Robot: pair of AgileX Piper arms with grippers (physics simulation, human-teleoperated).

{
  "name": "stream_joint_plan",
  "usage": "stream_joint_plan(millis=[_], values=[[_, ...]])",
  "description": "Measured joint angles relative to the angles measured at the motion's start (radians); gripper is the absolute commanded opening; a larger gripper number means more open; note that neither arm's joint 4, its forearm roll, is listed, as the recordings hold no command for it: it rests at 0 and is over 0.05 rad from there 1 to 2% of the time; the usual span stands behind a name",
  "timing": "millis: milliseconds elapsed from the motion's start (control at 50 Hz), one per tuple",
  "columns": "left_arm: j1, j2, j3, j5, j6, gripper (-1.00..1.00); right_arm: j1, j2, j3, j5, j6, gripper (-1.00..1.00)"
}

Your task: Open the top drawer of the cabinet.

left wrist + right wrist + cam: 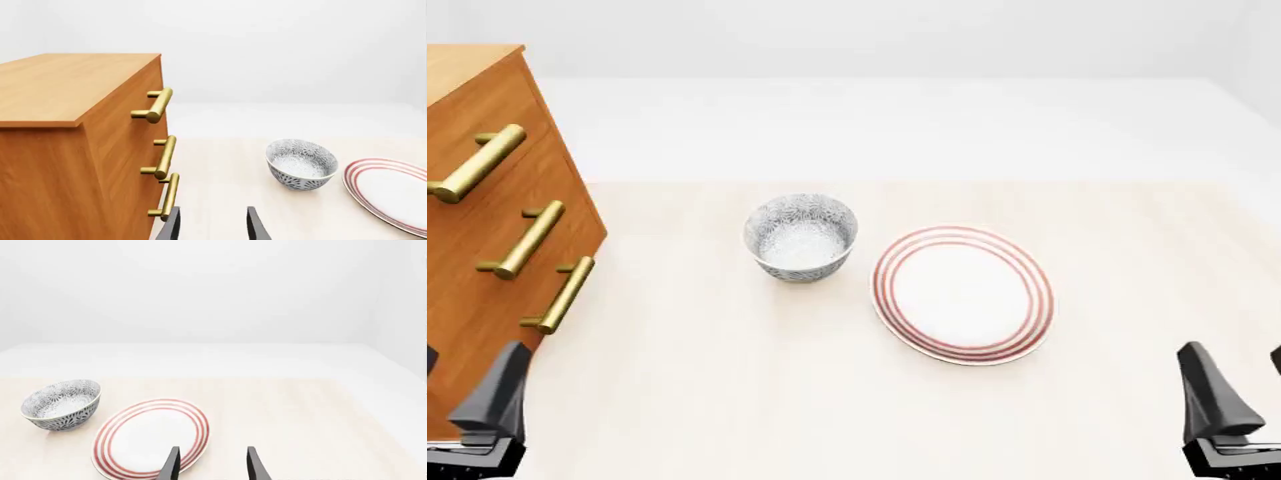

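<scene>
The cabinet [461, 65] stands at the table's left edge, orange-brown wood with three stacked drawers. The top drawer [542, 150] sits flush with the front, its brass handle [478, 163] slanting across it. In the left wrist view the cabinet [67, 85] fills one side, with the top drawer [117, 100] and its handle [157, 105] ahead of and above my fingers. My left gripper [461, 388] is open and empty near the cabinet's lower front corner, apart from every handle. My right gripper [1241, 388] is open and empty at the table's near right.
A patterned grey bowl [801, 236] stands mid-table, with a red-rimmed white plate [964, 294] to its right. Both also show in the right wrist view, the bowl [61, 405] and the plate [152, 437]. The two lower handles [523, 240] stick out from the cabinet front.
</scene>
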Motion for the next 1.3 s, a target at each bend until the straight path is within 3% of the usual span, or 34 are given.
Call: stream_joint_plan(millis=[220,420,1000,1300], values=[[-0.007,0.008,-0.005,-0.003,0.016,1.00,-0.001,0.005,-0.002,-0.003,0.000,1.00],[-0.021,0.040,-0.023,-0.010,0.105,1.00,-0.001,0.009,-0.002,-0.006,0.002,1.00],[-0.077,0.194,-0.166,0.027,0.494,1.00,-0.001,0.004,-0.002,-0.001,0.003,1.00],[-0.041,0.286,-0.144,-0.019,0.766,1.00,-0.001,0.002,-0.002,0.001,0.003,1.00]])
